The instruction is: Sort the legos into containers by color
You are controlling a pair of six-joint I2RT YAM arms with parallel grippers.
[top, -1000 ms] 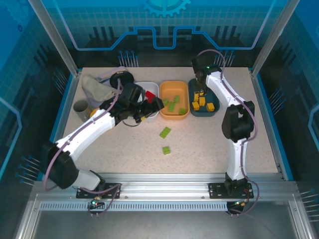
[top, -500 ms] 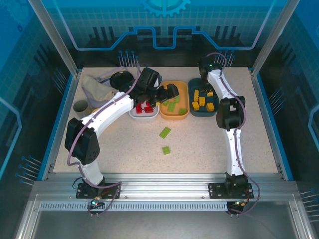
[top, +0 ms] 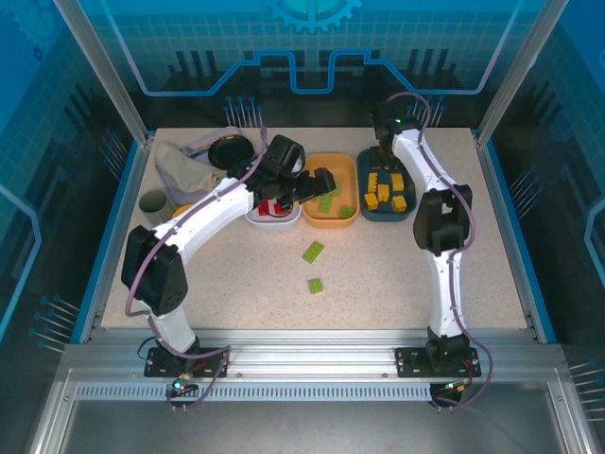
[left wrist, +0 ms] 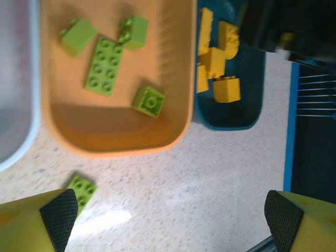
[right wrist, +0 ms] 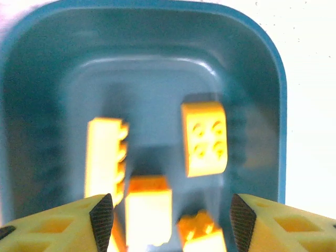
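Observation:
The white tray with red legos, the orange tray with several green legos and the dark teal tray with yellow legos stand in a row at the back. Two green legos lie loose on the table. My left gripper hovers open and empty by the orange tray, near one loose green lego. Open too, my right gripper hangs over yellow legos in the teal tray.
A crumpled grey cloth, a black round object and a grey cup sit at the back left. My left arm crosses over the white tray. Blue rails border the table's left and right edges.
My left gripper let a red lego go into the white tray and swung right to the orange tray. My right gripper's jaws have spread wider over the teal tray.

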